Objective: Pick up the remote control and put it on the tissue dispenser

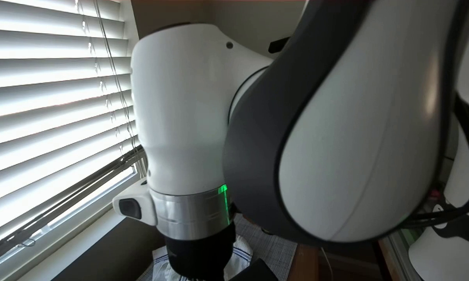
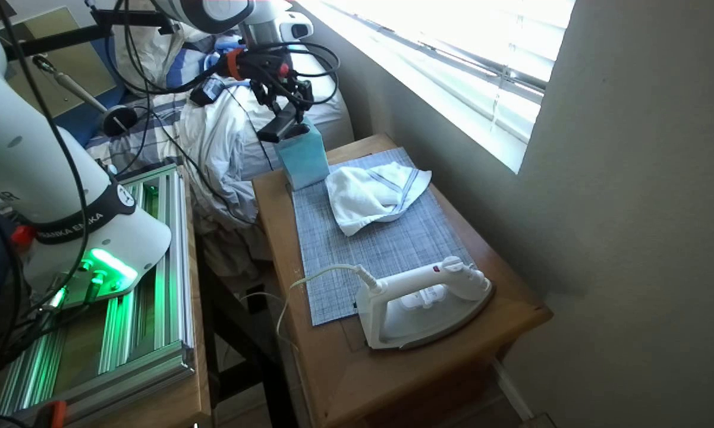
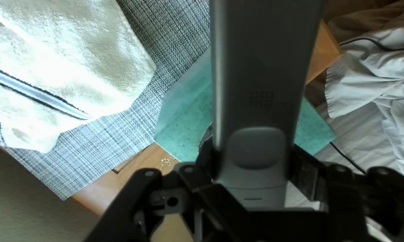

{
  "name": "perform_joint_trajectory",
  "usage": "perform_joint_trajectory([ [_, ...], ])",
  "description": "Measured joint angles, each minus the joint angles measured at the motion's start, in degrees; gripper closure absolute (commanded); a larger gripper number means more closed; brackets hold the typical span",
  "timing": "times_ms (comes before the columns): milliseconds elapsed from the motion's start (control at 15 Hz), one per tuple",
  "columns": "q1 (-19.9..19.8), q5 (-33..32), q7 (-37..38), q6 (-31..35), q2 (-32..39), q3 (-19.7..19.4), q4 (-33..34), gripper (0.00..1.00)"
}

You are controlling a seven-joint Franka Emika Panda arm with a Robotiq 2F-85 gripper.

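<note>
We find the claw (image 3: 254,164) pinching the remote control (image 3: 260,74), whose length runs out ahead of it. The tissue dispenser (image 2: 305,159) stands beneath the claw, on the end of the surface (image 2: 345,383) nearest it. We judge the step in hand to be the placing: the pick-up is done, the release is not. The next move, in our judgement, calls for bringing the remote's middle over the dispenser's top, lowering gently until it bears, then parting the claw. We record a tipping risk, as much of the remote could overhang.

As to the views, the wrist view alone gives us the grip up close, yet there the remote masks the middle of the dispenser's top. In an exterior view we see the dispenser's side below the claw, and an iron (image 2: 422,306) well apart from it, absent from the wrist view. In an exterior view the arm (image 1: 187,109) fills the foreground and no dispenser shows. Whether remote and dispenser touch, we cannot tell.
</note>
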Motion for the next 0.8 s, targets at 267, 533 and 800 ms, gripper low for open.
perform_joint_trajectory([
  [267, 0.01, -0.62, 1.10, 0.11, 0.79, 0.00, -0.01, 0.71],
  [533, 0.09, -0.79, 1.84, 1.15, 1.99, 0.07, 0.04, 0.71],
  [800, 0.14, -2.03, 2.69, 2.45, 3.53, 0.25, 0.24, 0.71],
])
